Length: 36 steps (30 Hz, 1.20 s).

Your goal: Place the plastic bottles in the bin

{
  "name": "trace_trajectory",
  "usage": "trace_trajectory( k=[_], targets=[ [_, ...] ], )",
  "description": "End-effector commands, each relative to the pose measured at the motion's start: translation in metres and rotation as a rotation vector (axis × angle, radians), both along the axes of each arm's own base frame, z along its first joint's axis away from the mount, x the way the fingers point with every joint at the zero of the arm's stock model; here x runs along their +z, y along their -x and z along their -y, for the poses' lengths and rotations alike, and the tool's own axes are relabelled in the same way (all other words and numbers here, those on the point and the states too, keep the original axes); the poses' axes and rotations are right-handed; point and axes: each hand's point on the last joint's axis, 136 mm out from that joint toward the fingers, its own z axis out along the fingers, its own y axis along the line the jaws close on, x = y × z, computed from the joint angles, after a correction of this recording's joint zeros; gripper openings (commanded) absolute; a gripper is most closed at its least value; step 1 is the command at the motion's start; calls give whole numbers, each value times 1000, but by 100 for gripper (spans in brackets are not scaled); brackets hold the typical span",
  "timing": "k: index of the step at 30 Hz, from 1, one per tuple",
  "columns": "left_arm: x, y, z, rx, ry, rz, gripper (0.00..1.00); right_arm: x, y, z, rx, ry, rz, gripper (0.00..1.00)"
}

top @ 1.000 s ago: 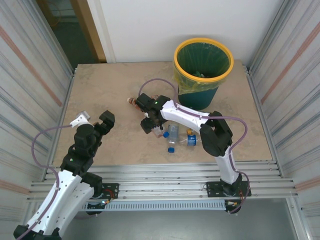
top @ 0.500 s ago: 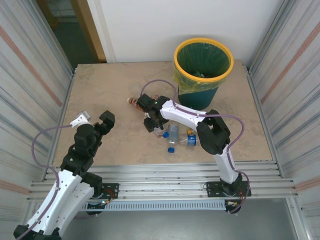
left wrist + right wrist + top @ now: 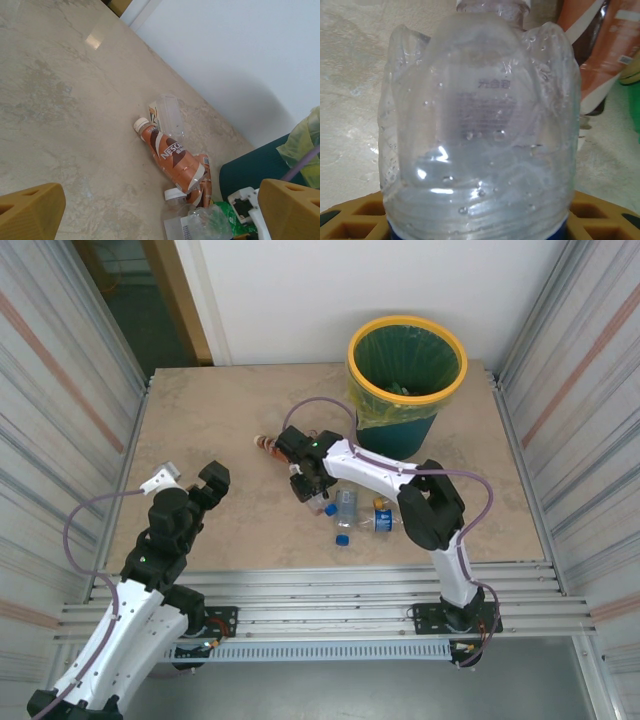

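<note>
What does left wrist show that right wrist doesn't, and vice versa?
Left wrist, not right: the bin's teal wall, a clear bottle lying beyond the brown ones, the left fingers wide apart. Right wrist, not left: close detail of a dented clear bottle, droplets and faint print, between the right fingers. Both: brown-orange bottles lying on the beige tabletop.
</note>
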Motion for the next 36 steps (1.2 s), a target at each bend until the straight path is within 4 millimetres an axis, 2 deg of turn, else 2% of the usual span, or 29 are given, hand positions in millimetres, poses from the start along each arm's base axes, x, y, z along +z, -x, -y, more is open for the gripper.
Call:
trace_trajectory(
  k=[1,5,12,19,24,26,27,31,36],
  targets=[
    [-1,0,-4,20,-1,3,99,47,5,2,-16,-64,66,33],
    [-2,0,-3,20,-1,1,99,79,4,5,-21,-116,124,30],
    [-3,0,-4,20,1,0,99,152,-7,19,-52,-244,274,28],
    [-2,0,-3,16,1,-1,99,234,-26,55,-98,-411,406,25],
    [-2,-1,-2,16,6,-2,99,278,-42,88,-134,-464,497,25],
    [-2,-1,-2,15,6,-2,99,286,-50,102,-154,-456,526,26],
    [-1,-2,-1,14,8,0,99,303,-54,109,-165,-474,563,26],
    [-2,-3,1,6,9,-6,99,325,-71,137,-207,-480,623,26],
    [-2,-5,3,-6,12,-11,99,338,-99,167,-260,-487,657,26]
  ],
)
